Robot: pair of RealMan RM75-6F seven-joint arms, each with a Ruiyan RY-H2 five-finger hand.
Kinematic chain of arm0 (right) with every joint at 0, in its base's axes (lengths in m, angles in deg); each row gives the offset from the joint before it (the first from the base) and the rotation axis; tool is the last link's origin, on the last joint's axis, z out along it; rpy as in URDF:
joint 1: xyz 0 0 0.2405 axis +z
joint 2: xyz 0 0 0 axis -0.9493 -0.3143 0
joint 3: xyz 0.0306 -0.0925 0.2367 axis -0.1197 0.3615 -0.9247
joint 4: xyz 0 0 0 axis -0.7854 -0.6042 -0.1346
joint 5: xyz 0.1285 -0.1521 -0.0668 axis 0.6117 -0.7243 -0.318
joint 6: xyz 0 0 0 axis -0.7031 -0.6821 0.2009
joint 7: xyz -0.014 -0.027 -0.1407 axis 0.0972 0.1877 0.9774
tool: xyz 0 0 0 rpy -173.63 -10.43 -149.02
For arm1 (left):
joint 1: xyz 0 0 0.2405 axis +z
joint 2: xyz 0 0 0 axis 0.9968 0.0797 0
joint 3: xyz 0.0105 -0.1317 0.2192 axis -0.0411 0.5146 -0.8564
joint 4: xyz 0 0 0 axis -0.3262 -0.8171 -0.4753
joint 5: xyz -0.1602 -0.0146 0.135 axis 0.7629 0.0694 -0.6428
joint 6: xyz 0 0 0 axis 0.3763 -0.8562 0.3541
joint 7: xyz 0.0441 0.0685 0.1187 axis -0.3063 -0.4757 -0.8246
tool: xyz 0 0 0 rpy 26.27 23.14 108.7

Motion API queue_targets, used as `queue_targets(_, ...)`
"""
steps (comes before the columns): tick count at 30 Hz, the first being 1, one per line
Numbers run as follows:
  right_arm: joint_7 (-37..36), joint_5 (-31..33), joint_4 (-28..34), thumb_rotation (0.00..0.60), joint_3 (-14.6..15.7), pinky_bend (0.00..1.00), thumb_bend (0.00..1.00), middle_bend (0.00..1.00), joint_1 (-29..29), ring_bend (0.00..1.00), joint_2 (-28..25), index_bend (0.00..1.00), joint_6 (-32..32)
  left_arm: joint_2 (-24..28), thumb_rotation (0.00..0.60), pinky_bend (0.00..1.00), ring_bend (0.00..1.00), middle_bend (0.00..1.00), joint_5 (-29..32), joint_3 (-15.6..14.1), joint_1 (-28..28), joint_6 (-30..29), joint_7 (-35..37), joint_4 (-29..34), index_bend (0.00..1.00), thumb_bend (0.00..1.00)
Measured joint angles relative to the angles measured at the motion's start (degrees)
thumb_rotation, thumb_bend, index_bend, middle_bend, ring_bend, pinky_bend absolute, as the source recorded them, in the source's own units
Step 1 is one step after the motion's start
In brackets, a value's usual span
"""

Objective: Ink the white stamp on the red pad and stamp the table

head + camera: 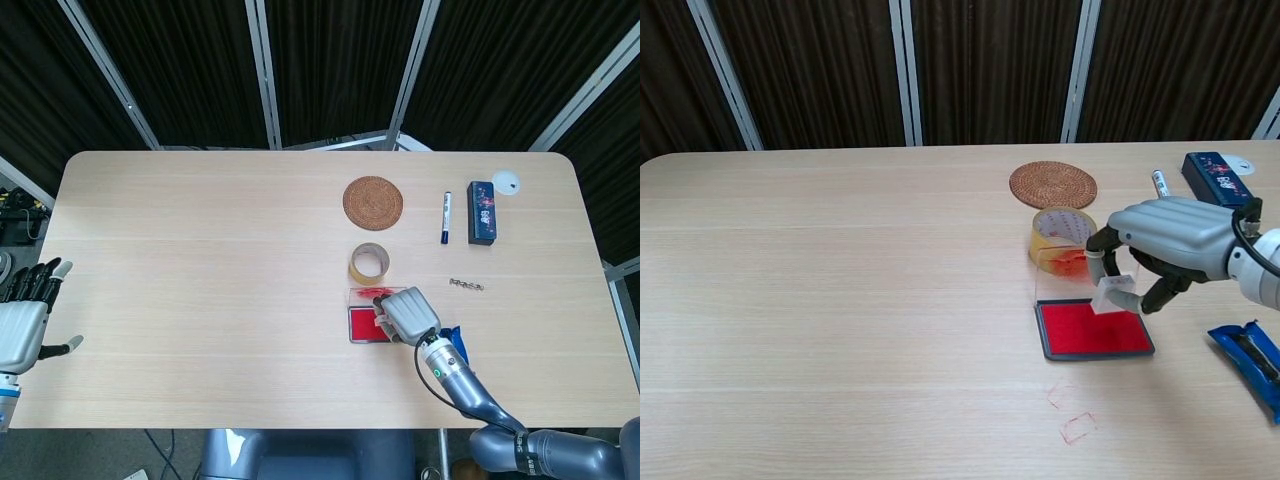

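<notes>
Stamp count is one: white stamp (1111, 298) pinched in the right hand (1167, 237), tilted, lower end over the single red pad (1095, 331). Left hand (22, 318) holds nothing, fingers apart. Two red stamp marks (1071, 413) on the table (840, 300).

White stamp (1112, 296): small block, tilting above the pad's far edge. Red pad (1090, 331): lying flat, lid standing open.

You get even, bright overhead light in both views, with only soft, faint shadows under objects on the table (200, 260). The dark curtains (820, 70) across the top stay dim. Both pictures are sharp, without glare or noticeable blur.
</notes>
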Motion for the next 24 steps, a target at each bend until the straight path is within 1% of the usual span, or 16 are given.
queue_targets(24,-1.2,-1.3,-5.5,0.6,1.9,1.0,0.48,0.57,-0.2,0.8,3.8,0.56,-0.7,-0.1,0.6,0.0,0.0,0.0,0.2,0.0,-0.1,0.1,-0.1,-0.2,0.0,0.0)
